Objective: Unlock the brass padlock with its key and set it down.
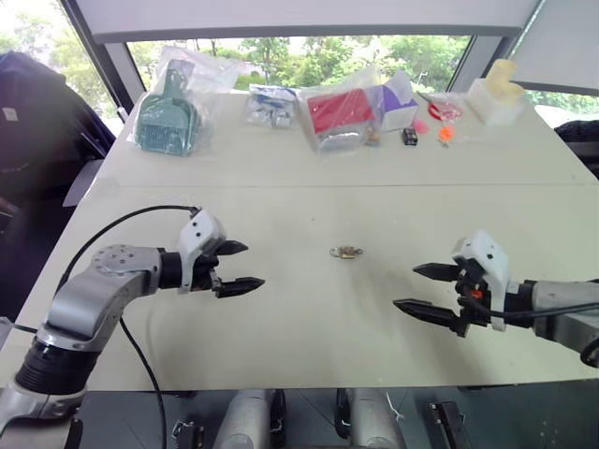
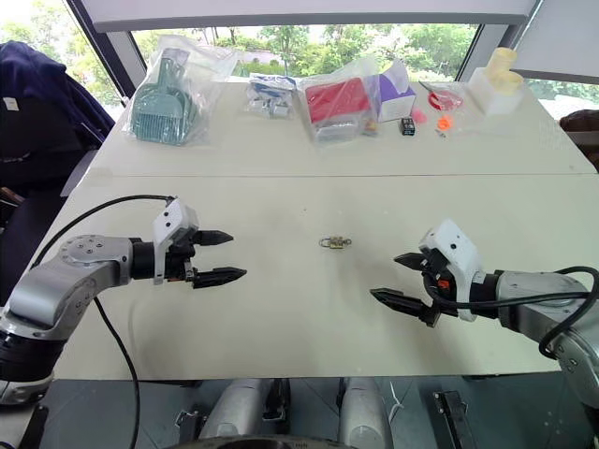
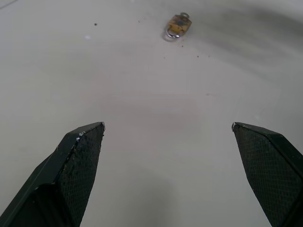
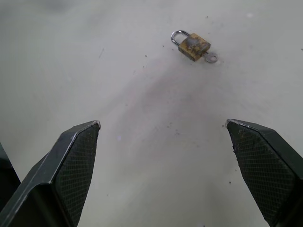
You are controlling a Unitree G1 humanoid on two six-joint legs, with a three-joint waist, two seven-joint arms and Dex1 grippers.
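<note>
While two claws, left claw and right claw, gape, one brass padlock holds one key.

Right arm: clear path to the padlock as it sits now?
Likely yes. The brass padlock lies alone on bare table, key in its base, straight ahead of the open right tool; nothing lies between.

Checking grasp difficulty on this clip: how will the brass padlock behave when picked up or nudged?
The brass padlock lies flat, so it will probably slide rather than roll. Being tiny metal, it is likely rigid. The key sticking from its base may snag or pivot it.
</note>
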